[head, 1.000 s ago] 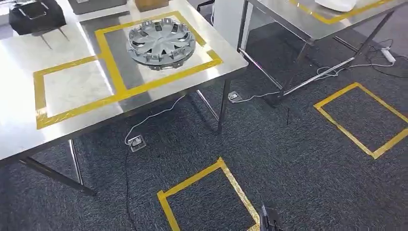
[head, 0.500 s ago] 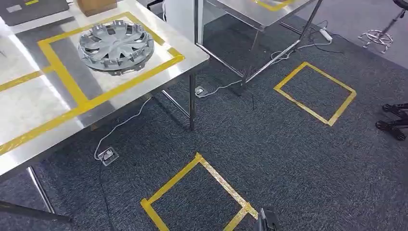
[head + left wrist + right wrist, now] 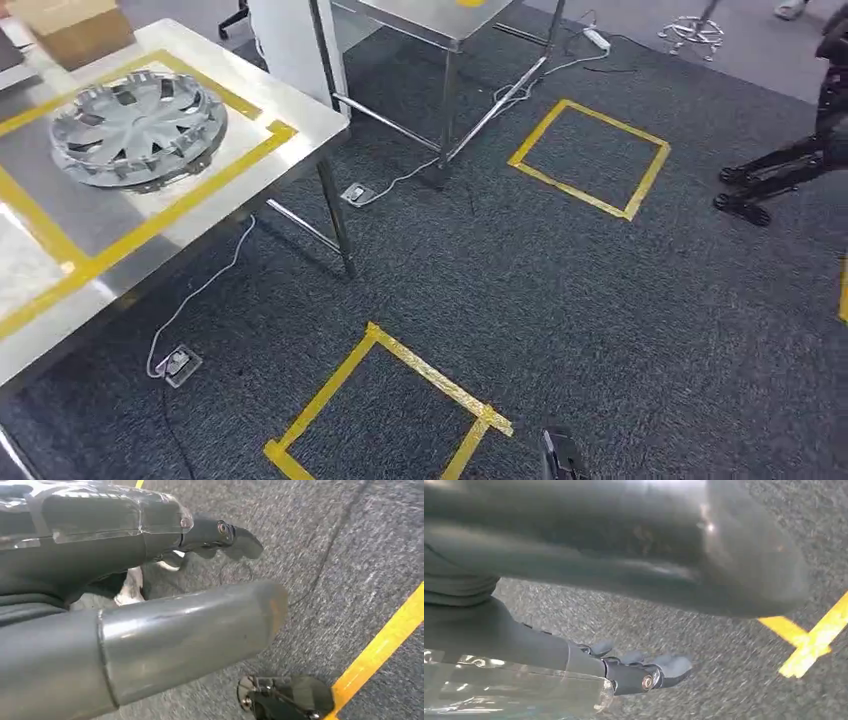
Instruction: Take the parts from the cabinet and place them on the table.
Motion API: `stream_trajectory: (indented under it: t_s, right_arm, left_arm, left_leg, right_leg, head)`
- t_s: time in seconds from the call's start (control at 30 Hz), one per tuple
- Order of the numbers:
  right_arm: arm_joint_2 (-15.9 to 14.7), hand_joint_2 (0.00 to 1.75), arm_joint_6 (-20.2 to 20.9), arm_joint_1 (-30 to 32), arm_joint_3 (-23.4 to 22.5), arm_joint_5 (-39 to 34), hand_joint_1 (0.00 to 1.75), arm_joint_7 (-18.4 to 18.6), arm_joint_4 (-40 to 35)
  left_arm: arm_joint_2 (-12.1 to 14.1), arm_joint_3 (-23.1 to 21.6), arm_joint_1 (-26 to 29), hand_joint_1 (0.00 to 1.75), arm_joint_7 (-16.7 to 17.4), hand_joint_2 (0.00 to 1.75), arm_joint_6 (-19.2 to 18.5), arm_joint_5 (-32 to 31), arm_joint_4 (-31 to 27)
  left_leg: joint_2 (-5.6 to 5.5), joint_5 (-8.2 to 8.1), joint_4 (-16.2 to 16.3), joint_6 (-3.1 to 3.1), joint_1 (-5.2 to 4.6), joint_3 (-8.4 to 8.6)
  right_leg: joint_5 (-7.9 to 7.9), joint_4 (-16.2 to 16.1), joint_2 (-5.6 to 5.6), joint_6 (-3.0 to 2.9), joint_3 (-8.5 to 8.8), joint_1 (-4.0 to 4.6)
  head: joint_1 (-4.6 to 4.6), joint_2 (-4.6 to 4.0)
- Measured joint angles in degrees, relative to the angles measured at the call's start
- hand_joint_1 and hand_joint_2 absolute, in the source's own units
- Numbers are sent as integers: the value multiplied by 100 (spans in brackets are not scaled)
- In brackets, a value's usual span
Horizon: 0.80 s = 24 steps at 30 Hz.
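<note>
Resting inside yellow tape, the hubcap (image 3: 137, 128) sits on the table (image 3: 300, 125); both hands' fingers released, empty.

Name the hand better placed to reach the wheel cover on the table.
Left, probably: the wheel cover lies on the steel table to the robot's left. Left hand and right hand both hang empty.
</note>
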Motion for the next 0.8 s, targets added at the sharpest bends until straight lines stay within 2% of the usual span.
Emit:
stream_trajectory:
  t_s: [0.03, 0.07, 0.1, 0.13, 0.17, 0.2, 0.23, 0.27, 0.3, 0.33, 0.37, 0.43, 0.47, 0.5, 0.53, 0.57, 0.6, 0.63, 0.67, 0.7, 0.77, 0.8]
  right_arm:
    - [0, 0, 0, 2, 9, 2, 0, 4, 0]
    - [0, 0, 0, -4, 22, 2, 0, 28, 0]
    - [0, 0, 0, -2, 46, -2, 0, 57, 0]
    - [-2, 0, -13, -27, 63, -26, 0, 80, 0]
    - [0, 0, -17, -37, 66, -55, 0, 81, 0]
    - [0, 0, -15, -25, 68, -81, 0, 74, 0]
    - [2, 0, -2, -13, 76, -98, 0, 44, 0]
    - [9, 0, 31, 5, 92, -96, 0, 11, 0]
    - [37, 0, 72, 9, 103, -92, 0, -24, 0]
    - [39, 0, 101, -22, 103, -87, 0, -50, 0]
    - [61, 0, 122, -54, 107, -87, 0, -87, -2]
    - [92, 0, 168, -57, 131, -85, 0, -125, -2]
    - [112, 0, 203, -22, 163, -68, 0, -129, 0]
    - [116, 0, 214, 10, 186, -50, 0, -136, 0]
    - [133, 0, 249, 32, 221, -35, 0, -138, 0]
    - [144, 0, 265, 33, 240, -31, 0, -140, 0]
    - [151, 0, 269, 26, 249, -17, 0, -140, 0]
    - [162, 0, 278, 12, 260, 0, 0, -140, 0]
    - [175, 0, 284, 5, 288, 13, 0, -140, 0]
    - [181, 0, 293, -7, 335, 26, 0, -140, 0]
    - [186, 0, 297, 24, 413, 50, 0, -140, 2]
    - [190, 0, 293, 28, 448, 61, 0, -153, 4]
  left_arm:
    - [4, -26, -1, 0, 2, 0, 0, 0, -2]
    - [13, -50, -3, 0, 11, 0, 0, 0, -2]
    - [15, -53, -2, 0, 26, 0, 0, 0, -2]
    - [15, -55, -2, 0, 28, 0, 4, 0, -2]
    - [17, -64, 5, 0, 20, 0, 7, 0, -2]
    - [26, -70, 7, 0, 15, 0, 11, 0, 0]
    - [42, -72, 8, 0, 13, 0, 30, 2, -2]
    - [46, -77, -1, 0, 15, 0, 48, 2, -2]
    - [74, -77, -14, 0, 0, 0, 98, 13, -13]
    - [87, -74, -3, 0, -61, 0, 131, 22, -11]
    - [116, -72, 10, 0, -166, 0, 155, 39, -11]
    - [155, -72, 0, 0, -368, 0, 201, 57, -11]
    - [168, -72, -16, 0, -540, 0, 256, 83, -13]
    - [173, -72, -30, 0, -613, 0, 297, 114, -11]
    - [173, -72, -49, 0, -758, 0, 356, 129, -11]
    - [173, -72, -70, 0, -783, 0, 400, 131, -11]
    - [170, -70, -90, 0, -776, 0, 426, 140, -11]
    - [173, -66, -103, 0, -750, 0, 426, 188, -9]
    - [179, -55, -115, 0, -732, 0, 404, 290, -9]
    - [208, -13, -116, 0, -697, 0, 374, 385, -9]
    - [243, 127, -116, 0, -553, 0, 297, 463, -4]
    - [249, 161, -117, 0, -455, 0, 275, 444, -4]
  left_leg:
    - [-42, 319, -462, 11, 2, 187]
    - [-229, 611, -976, 21, 9, 404]
    - [-639, 563, -1145, 50, 47, 491]
    - [-702, 533, -1285, 40, 74, 522]
    - [-590, 531, -1246, 49, 40, 519]
    - [-539, 513, -1247, 79, 14, 537]
    - [-422, 519, -1263, 105, 21, 552]
    - [-316, 536, -1313, 142, 59, 585]
    - [-208, 528, -1339, 163, 52, 623]
    - [-81, 515, -1343, 187, 34, 649]
    - [55, 496, -1342, 207, 18, 659]
    - [278, 461, -1340, 206, -4, 667]
    - [361, 444, -1339, 194, -5, 682]
    - [422, 424, -1340, 187, -6, 699]
    - [474, 405, -1340, 173, -6, 724]
    - [525, 385, -1341, 160, -7, 757]
    - [560, 362, -1344, 140, -7, 794]
    - [606, 358, -1396, 128, 1, 814]
    - [643, 359, -1397, 90, -24, 830]
    - [657, 371, -1417, 52, -13, 817]
    - [778, 361, -1464, 1, -4, 875]
    - [787, 308, -1481, -59, 0, 907]
  right_leg:
    - [-19, 32, 95, 14, 1, -8]
    - [-49, 78, 182, 41, 0, -22]
    - [-81, 117, 238, 80, -32, -33]
    - [-115, 206, 325, 126, -77, -30]
    - [-91, 189, 397, 162, -106, -61]
    - [-83, 166, 495, 193, -126, -81]
    - [-66, 156, 594, 224, -129, -86]
    - [-90, 186, 538, 238, -150, -82]
    - [-178, 322, 138, 274, -204, -41]
    - [-370, 657, -70, 306, -374, -49]
    - [-585, 1108, -168, 332, -614, -63]
    - [-822, 1822, -250, 367, -993, -95]
    - [-797, 1918, -269, 365, -1037, -103]
    - [-654, 1782, -274, 357, -970, -103]
    - [-408, 1430, -288, 336, -788, -100]
    - [-125, 915, -351, 298, -527, -88]
    - [94, 377, -489, 245, -255, -64]
    - [-64, 230, -705, 203, -164, -6]
    - [-51, 189, -852, 157, -133, 68]
    - [-48, 151, -798, 105, -146, 79]
    - [-60, 129, -703, 57, -163, 102]
    - [-16, 37, -617, 7, -82, 65]
  head:
    - [-11, 0]
    - [-28, 0]
    - [-39, 0]
    - [-46, 0]
    - [-30, 0]
    - [-22, 0]
    - [-26, 0]
    - [-31, 0]
    - [62, 0]
    - [136, 0]
    - [158, 0]
    - [162, 0]
    - [157, 0]
    - [162, 0]
    - [184, 0]
    - [203, 0]
    - [223, 0]
    - [208, 0]
    - [212, 0]
    - [258, 0]
    - [249, 0]
    - [267, 0]
